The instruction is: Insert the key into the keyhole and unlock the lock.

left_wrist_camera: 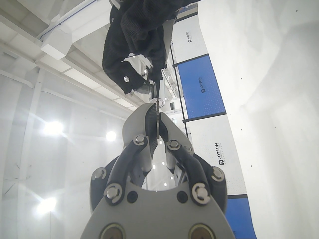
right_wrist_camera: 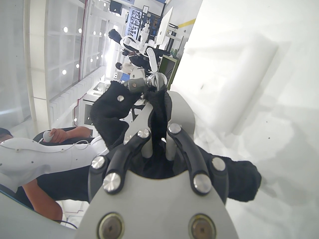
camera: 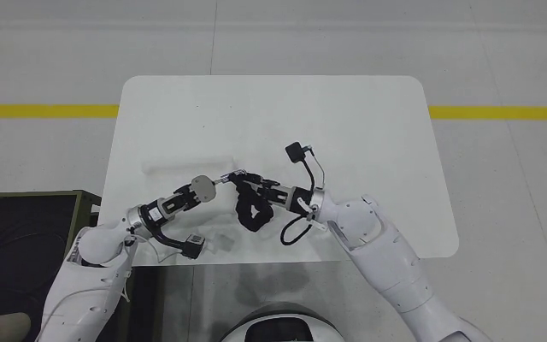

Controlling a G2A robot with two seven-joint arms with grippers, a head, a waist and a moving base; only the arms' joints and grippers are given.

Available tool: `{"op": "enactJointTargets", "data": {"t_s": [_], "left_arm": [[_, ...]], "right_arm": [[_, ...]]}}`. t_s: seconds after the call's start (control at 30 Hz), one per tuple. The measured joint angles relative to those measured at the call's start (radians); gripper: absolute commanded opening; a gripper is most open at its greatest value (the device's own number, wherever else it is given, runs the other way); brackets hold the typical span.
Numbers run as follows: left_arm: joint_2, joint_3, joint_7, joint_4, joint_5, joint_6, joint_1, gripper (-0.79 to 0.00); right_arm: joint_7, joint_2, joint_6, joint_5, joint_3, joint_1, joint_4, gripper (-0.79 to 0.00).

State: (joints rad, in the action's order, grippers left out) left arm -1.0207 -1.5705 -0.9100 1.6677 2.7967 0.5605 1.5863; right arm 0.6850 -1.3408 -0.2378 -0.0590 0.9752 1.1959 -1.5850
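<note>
Jaws outward: we see the left gripper (left_wrist_camera: 156,110) pinching the thin key (left_wrist_camera: 158,128) edge-on between its pads, its tip at the metal lock (left_wrist_camera: 147,88). The right gripper (right_wrist_camera: 142,93) clamps that lock by its black cloth above the white table (camera: 359,128). We cannot tell whether the key has entered.

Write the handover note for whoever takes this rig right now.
Left tool: shut on the key, over the table.
Right tool: shut on the lock's black cloth.
Done: both lifted, key tip at the lock; whether it is inside is hidden.
To do: seat the key, turn it, open the lock.
</note>
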Motion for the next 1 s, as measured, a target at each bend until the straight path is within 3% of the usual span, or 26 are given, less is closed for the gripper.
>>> {"op": "enactJointTargets", "data": {"t_s": [0.37,0.4,0.43,0.8,1.0], "left_arm": [[0.005,0.008,-0.005,-0.004,-0.016,0.001,-0.005,-0.785],[0.005,0.009,-0.007,-0.006,-0.020,-0.002,-0.006,-0.148],[0.005,0.010,-0.011,-0.009,-0.033,-0.007,-0.007,0.000],[0.008,0.005,-0.052,-0.037,-0.192,-0.011,-0.018,0.000],[0.008,0.005,-0.053,-0.037,-0.186,-0.011,-0.018,0.000]], "right_arm": [[0.004,0.001,0.001,-0.007,-0.014,-0.008,0.001,-0.785],[0.005,0.001,0.001,-0.004,-0.014,-0.008,0.002,-0.785],[0.005,0.001,0.001,0.002,-0.013,-0.009,0.002,-0.785],[-0.006,0.002,0.002,0.093,0.018,-0.005,0.020,-0.785],[-0.013,0.002,0.011,0.142,0.031,-0.004,0.028,-0.785]]}}
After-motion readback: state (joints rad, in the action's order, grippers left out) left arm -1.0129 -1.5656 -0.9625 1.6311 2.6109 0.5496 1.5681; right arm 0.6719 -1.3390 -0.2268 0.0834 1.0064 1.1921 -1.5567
